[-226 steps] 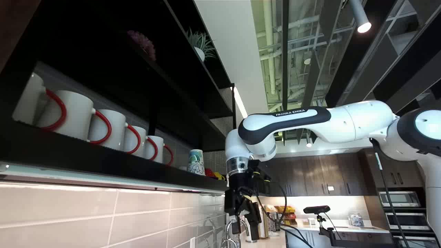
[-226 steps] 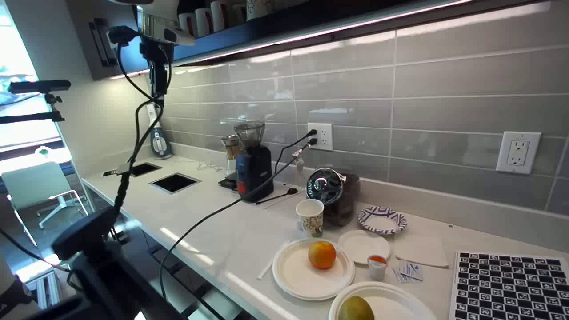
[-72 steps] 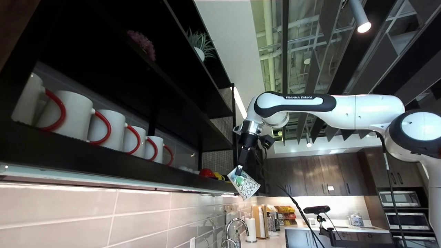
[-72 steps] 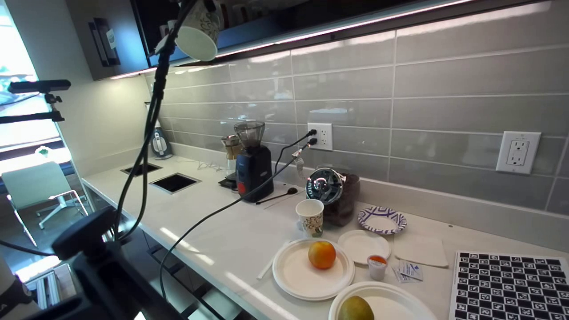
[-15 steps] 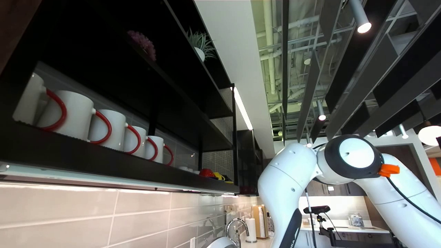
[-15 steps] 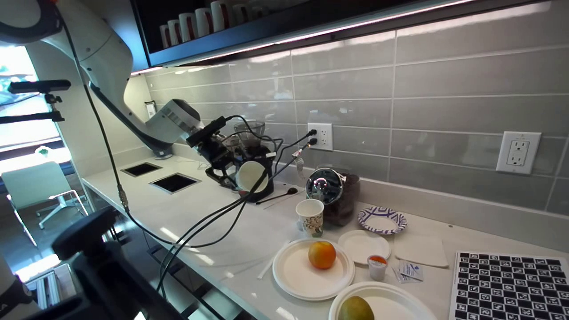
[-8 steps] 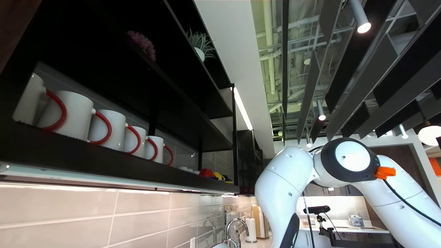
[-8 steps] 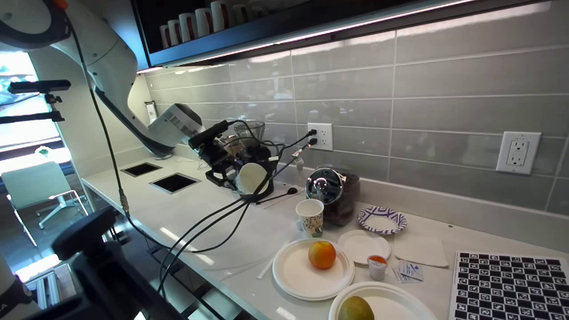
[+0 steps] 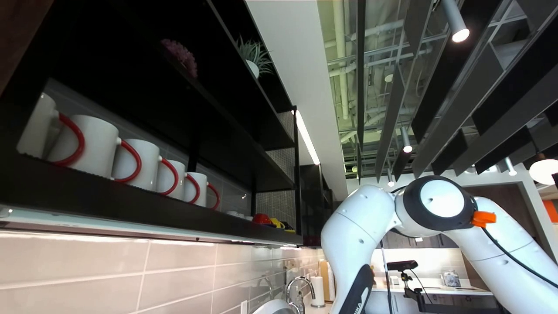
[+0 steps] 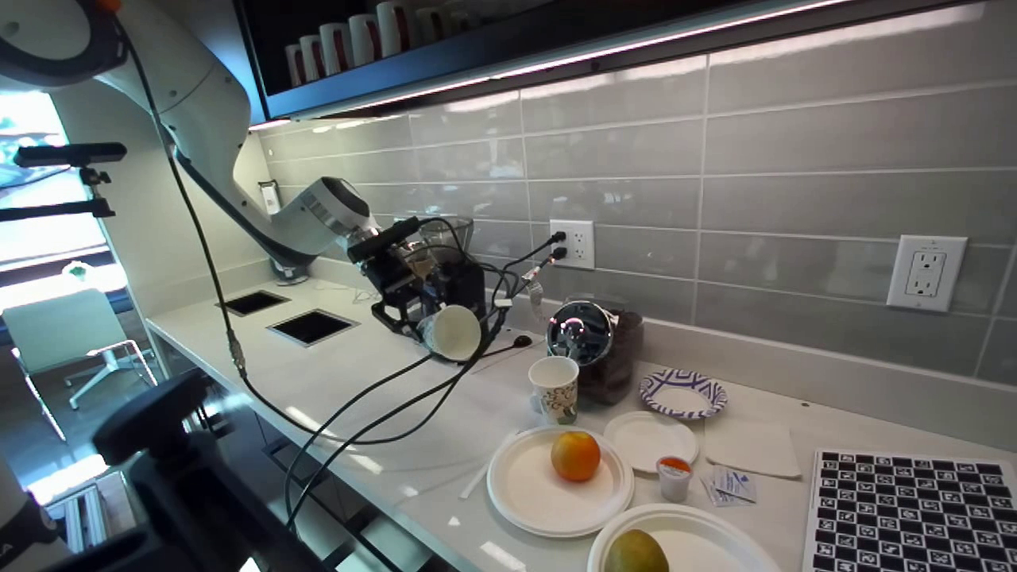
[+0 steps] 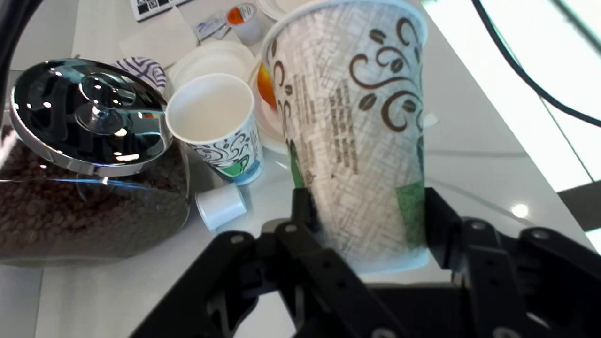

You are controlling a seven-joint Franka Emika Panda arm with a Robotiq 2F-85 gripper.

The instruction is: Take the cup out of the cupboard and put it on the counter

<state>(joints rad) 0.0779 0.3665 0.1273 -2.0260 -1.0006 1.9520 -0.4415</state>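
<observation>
Holding tilted scroll-printed paper cup (image 11: 354, 126), wrist-view upper centre | my gripper (image 11: 370, 209): closed against its sides | I should square its base to white counter (image 10: 469, 421) before releasing

"KA" is readable on the robot arm (image 9: 440, 198).

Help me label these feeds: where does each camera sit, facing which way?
Wrist view: behind the gripper, facing past the held paper cup to the counter; fingers show.
In an exterior view: low, facing up along the cupboard; arm shows.
In an exterior view: above counter height, facing counter and tiled wall; arm and gripper show.
Both exterior views share cupboard and arm.
</observation>
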